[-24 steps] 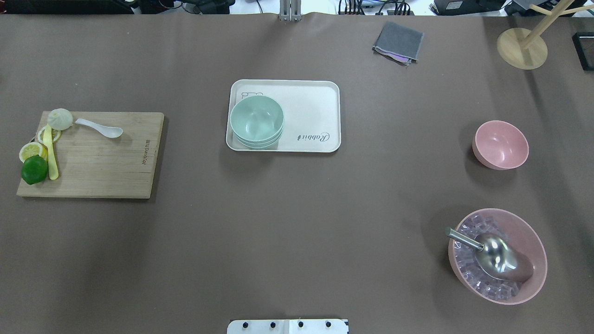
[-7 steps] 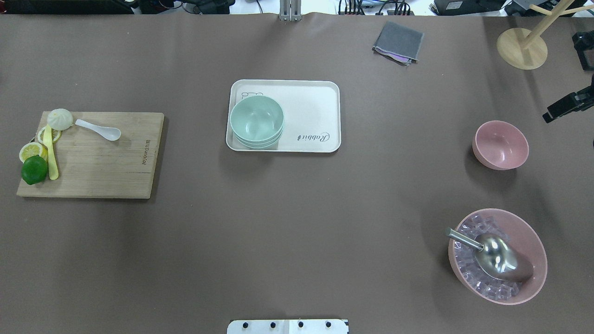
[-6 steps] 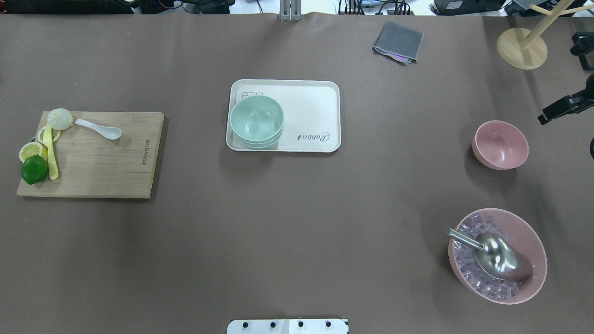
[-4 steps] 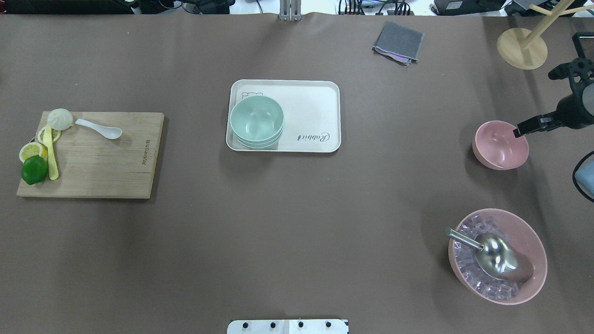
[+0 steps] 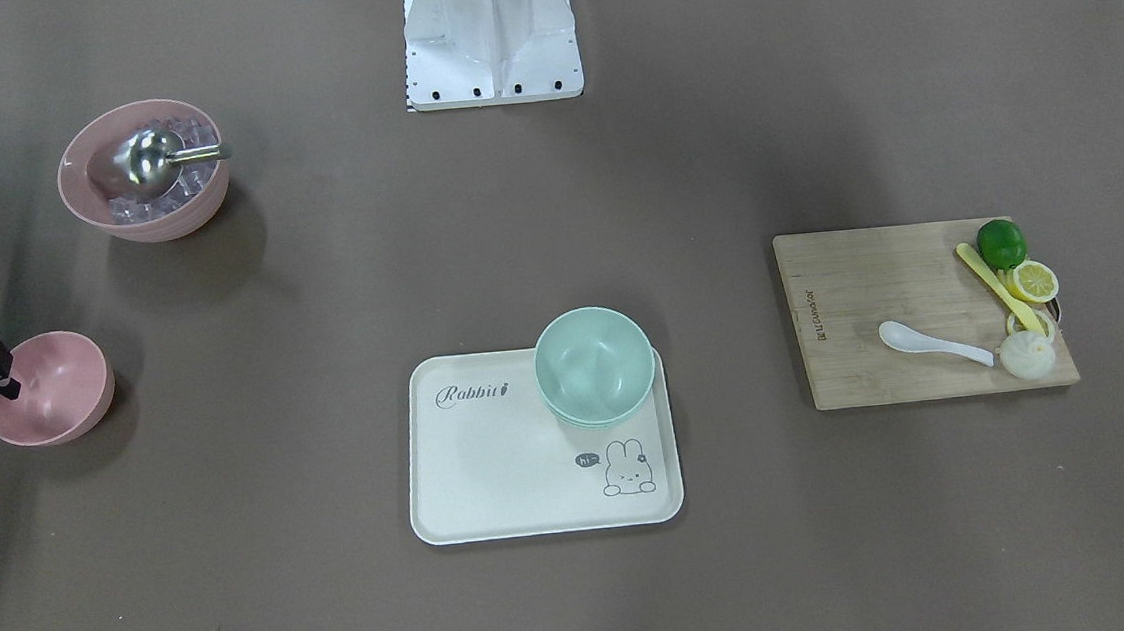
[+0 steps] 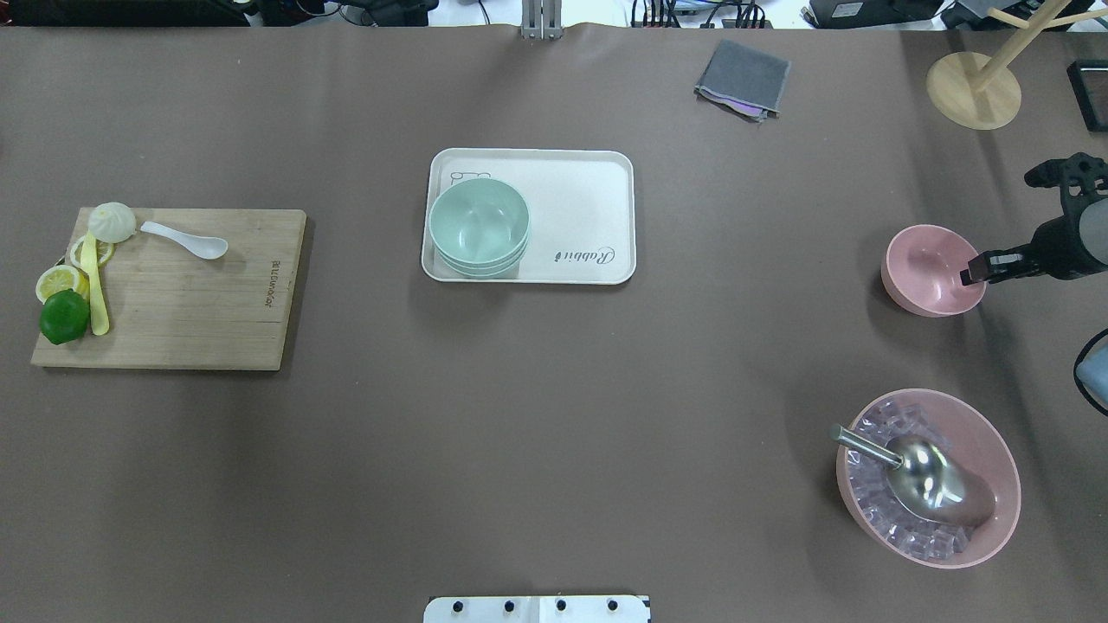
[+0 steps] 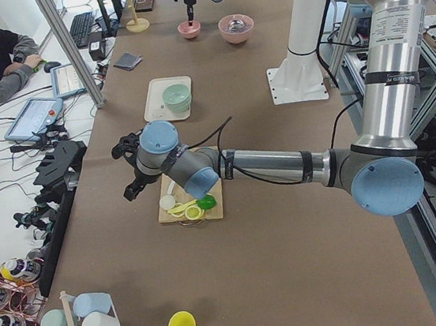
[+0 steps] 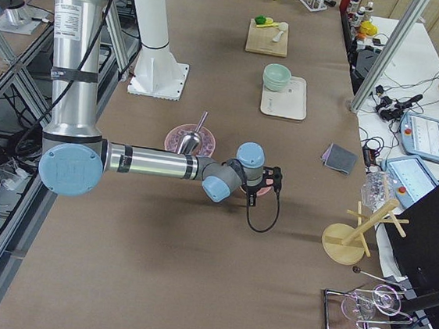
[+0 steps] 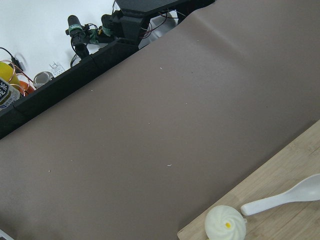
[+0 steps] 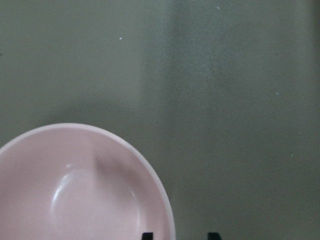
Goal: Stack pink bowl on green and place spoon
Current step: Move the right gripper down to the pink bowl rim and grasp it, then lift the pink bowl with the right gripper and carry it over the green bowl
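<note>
The jaws of your right arm (image 6: 1069, 251) stand open astride the rim of the pink bowl (image 6: 926, 277), which sits on the counter (image 6: 606, 415), well apart from the green bowl (image 6: 479, 221). The spoon (image 6: 186, 240) lies on the cutting board (image 6: 199, 311) (for your left arm (image 7: 265, 161), I cannot tell how the jaws stand).

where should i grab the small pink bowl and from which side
Pinch the thin rim of the small pink bowl on its edge nearest the right tool, coming straight down with one finger inside and one outside. The bowl sits upright and empty, so its wall is free. The tool hovers over that edge, jaws apart.
</note>
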Tool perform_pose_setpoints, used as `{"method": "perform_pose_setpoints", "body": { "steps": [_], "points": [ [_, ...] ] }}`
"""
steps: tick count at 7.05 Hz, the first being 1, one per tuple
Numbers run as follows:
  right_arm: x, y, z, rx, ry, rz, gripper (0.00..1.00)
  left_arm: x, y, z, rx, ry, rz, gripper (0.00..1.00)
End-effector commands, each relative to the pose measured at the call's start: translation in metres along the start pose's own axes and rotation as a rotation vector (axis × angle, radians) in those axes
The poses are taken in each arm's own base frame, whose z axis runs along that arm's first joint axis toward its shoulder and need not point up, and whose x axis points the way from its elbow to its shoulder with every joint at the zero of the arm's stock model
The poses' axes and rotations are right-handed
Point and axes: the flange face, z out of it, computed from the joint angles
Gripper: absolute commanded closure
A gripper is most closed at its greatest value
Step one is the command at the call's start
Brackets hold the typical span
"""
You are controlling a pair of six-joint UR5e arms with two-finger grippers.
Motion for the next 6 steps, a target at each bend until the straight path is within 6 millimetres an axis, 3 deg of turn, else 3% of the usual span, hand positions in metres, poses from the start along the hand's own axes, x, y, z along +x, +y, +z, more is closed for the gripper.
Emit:
{"method": "perform_pose_setpoints", "body": {
  "steps": [1,4,5,6],
  "points": [
    [-0.012,-0.003,-0.009,0.011,-0.019,-0.012,1.00,0.001,0.003,0.002,-0.003,0.004,0.001,0.00],
    [-0.025,-0.017,-0.026,0.024,-0.044,-0.010,1.00,0.001,0.003,0.002,-0.004,0.003,0.000,0.00],
    [-0.052,-0.036,-0.042,0.015,-0.045,0.004,1.00,0.001,0.003,0.002,-0.005,0.003,-0.003,0.00],
    [-0.097,-0.067,-0.062,-0.005,-0.029,0.081,1.00,0.004,0.003,0.006,-0.009,0.008,-0.011,0.00]
  ]
}}
